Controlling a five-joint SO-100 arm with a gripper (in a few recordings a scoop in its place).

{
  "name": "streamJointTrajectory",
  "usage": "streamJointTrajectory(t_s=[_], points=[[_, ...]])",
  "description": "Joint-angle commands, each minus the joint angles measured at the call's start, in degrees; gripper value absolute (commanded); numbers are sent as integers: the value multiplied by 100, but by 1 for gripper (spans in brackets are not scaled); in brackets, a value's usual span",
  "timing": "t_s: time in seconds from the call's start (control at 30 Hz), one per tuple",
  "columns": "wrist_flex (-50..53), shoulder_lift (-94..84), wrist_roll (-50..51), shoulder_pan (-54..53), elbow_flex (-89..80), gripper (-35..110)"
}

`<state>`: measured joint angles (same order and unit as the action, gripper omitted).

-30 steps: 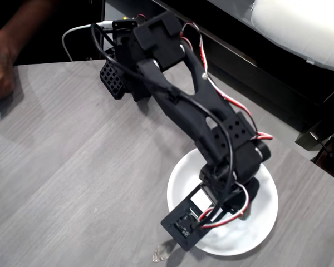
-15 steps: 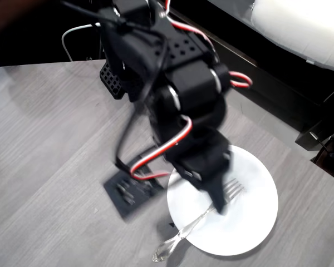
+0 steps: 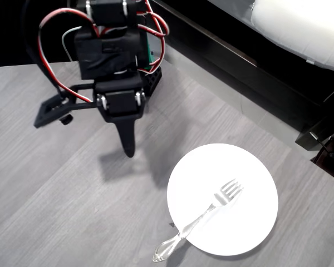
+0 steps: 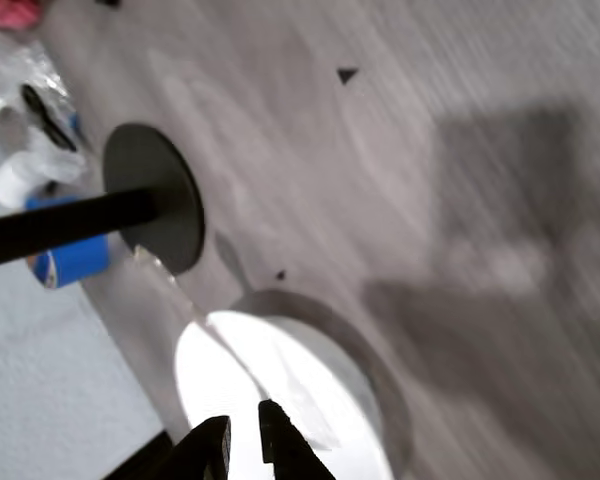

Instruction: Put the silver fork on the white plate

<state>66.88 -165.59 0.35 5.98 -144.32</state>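
Observation:
The silver fork point(image 3: 203, 217) lies on the white plate point(image 3: 250, 183) at the lower right of the overhead view. Its tines are near the plate's middle and its ornate handle end sticks out over the lower-left rim onto the table. My gripper point(image 3: 128, 149) hangs above the bare grey table, up and to the left of the plate and well apart from it. Its fingers are together with nothing in them. In the wrist view the gripper point(image 4: 244, 445) shows at the bottom edge, with the blurred plate point(image 4: 310, 400) and fork point(image 4: 235, 355) beyond it.
The grey wood-grain table point(image 3: 55, 194) has open room on its left half. Dark furniture point(image 3: 239, 61) and a white cushion point(image 3: 300, 28) lie past the table's back right edge. In the wrist view, a black stand with a round base point(image 4: 165, 200) sits next to a blue roll point(image 4: 70, 255).
My arm has pulled back from over the plate toward the upper left and lifted. The fork, let go, now lies on the plate. A person's hand at the left edge is gone.

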Motion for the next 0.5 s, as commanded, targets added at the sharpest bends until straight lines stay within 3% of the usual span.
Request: streamJointTrajectory(t_s=[0.0, 0.17, 0.47], points=[[-229, -1116, 44, 114, -1239, 0], [-105, -2408, 18, 88, -2461, 0], [132, -2408, 264, 158, -2936, 0]])
